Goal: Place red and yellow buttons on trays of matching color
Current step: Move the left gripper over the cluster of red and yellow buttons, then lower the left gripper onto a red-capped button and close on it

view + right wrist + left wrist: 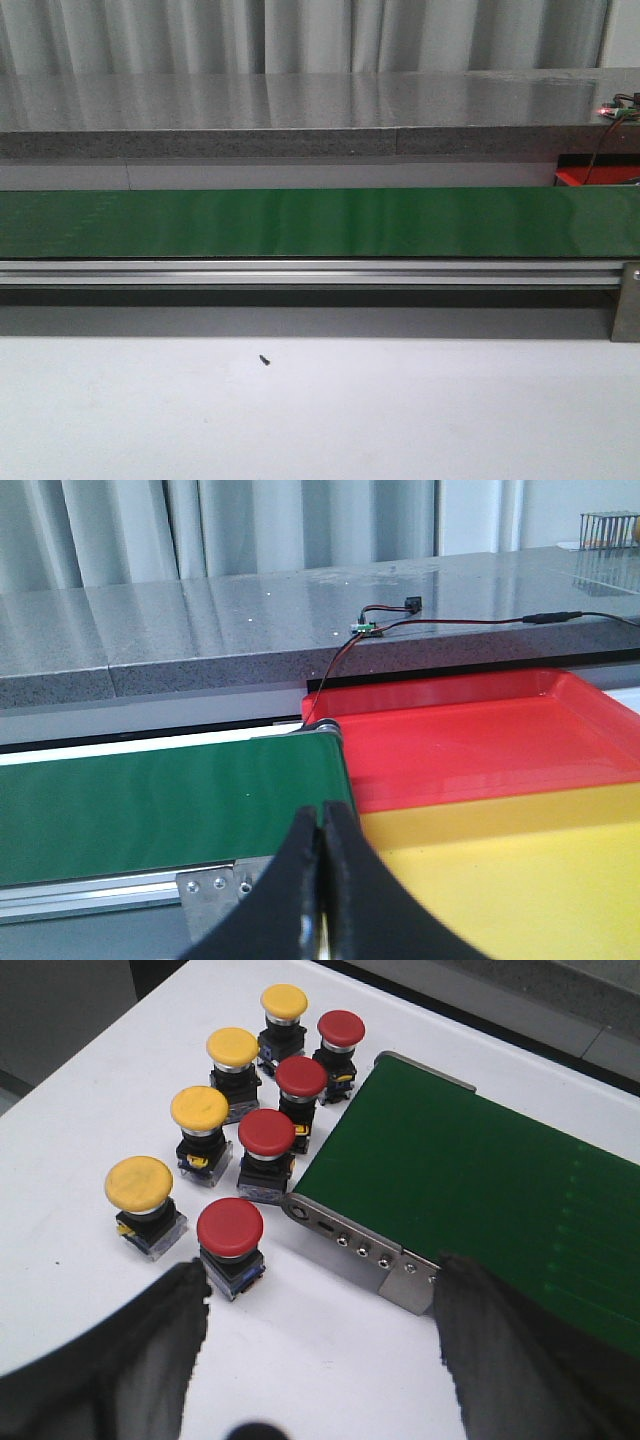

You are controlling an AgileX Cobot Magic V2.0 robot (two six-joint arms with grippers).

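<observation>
Standing upright, caps up: eight buttons (pixel 230 1225).

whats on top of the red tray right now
Nothing shows on the red tray; its visible surface is bare. The yellow tray covers its near edge, and its far right end runs out of the picture, so those parts cannot be checked.

Four yellow buttons (pixel 232 1047), four red buttons (pixel 230 1225), one red tray (pixel 470 735), one yellow tray (pixel 520 880), one green conveyor belt (pixel 320 222).
</observation>
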